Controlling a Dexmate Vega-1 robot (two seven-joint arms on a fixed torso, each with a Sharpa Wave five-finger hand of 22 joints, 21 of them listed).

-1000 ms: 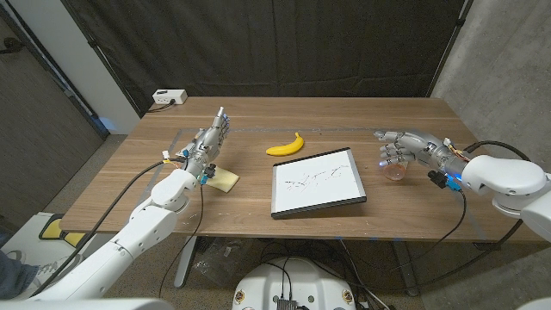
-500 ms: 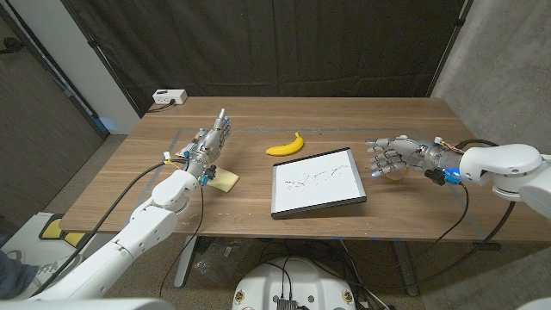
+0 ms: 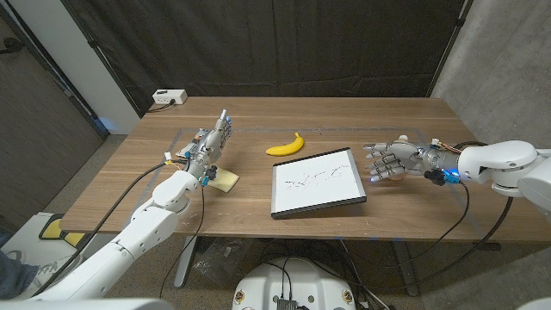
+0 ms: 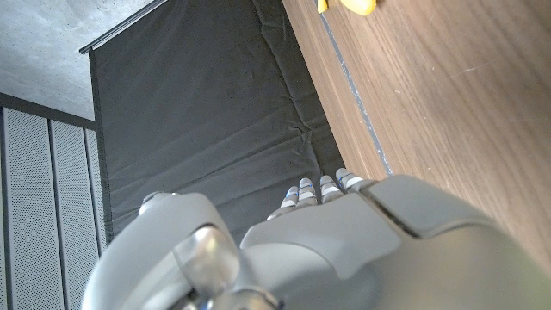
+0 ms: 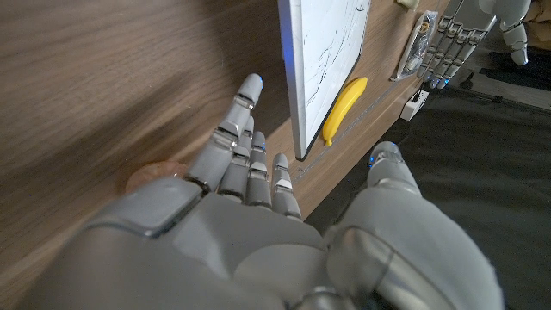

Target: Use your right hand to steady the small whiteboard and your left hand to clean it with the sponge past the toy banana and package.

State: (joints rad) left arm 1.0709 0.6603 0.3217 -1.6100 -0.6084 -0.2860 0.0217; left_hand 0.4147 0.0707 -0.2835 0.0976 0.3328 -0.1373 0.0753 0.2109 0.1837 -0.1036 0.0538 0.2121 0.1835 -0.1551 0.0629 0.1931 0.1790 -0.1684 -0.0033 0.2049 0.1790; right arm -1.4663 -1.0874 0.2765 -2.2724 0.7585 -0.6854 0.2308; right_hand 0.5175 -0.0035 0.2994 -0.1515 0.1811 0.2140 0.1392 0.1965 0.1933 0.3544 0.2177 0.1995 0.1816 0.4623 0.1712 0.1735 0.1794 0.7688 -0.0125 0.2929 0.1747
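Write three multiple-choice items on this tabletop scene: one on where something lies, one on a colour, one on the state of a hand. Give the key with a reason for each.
1. Where does the yellow toy banana lie relative to the small white whiteboard with a black and silver-grey frame?
A. On top of it
B. Beyond its far left corner, on the wooden table
C. Under the right hand

2. What colour is the flat rectangular sponge beside the left hand?
A. Pale yellow
B. Dark blue
C. Red

3. What is the state of the right hand?
A. Gripping the whiteboard
B. Holding the banana
C. Open, fingers spread, just off the whiteboard's right edge

Key: 1 B, the head view shows the banana on bare wood past the board. 2 A, the sponge looks pale yellow there. 3 C, the right wrist view shows spread fingers holding nothing.
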